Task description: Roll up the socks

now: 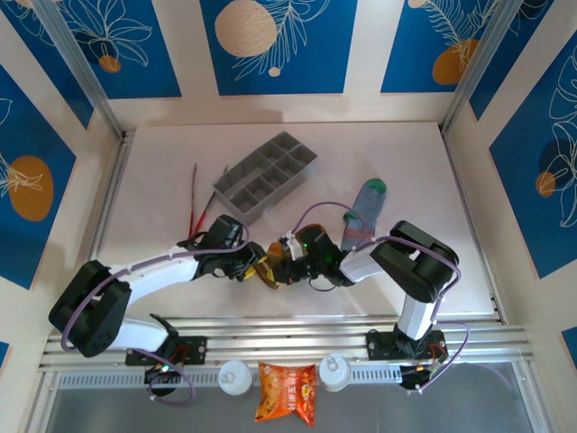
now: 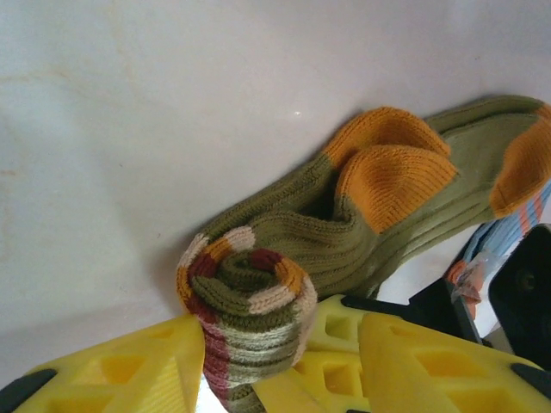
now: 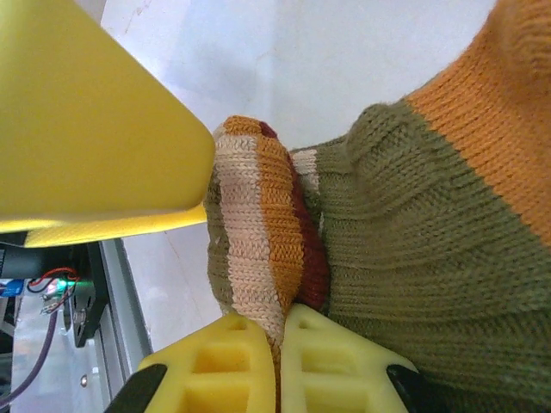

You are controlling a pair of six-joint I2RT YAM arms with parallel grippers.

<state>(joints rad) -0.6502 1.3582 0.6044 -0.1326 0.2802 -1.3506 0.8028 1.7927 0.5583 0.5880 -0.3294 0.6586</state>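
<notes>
Right gripper (image 3: 277, 348): jaws pressed together, pinching the olive-brown sock (image 3: 413, 258) by its cuff edge. Left gripper (image 2: 256, 344): jaws part open around the roll. Risk: a loose clasp lets the roll unwind.

White table (image 1: 424, 171) is carrying: grey compartment tray (image 1: 266, 178) sitting far centre; two thin sticks (image 1: 196, 203) lying left of it; grey-blue sock (image 1: 364, 209) lying right of centre; olive-brown sock (image 2: 344, 232), partly rolled, lying near centre.
</notes>
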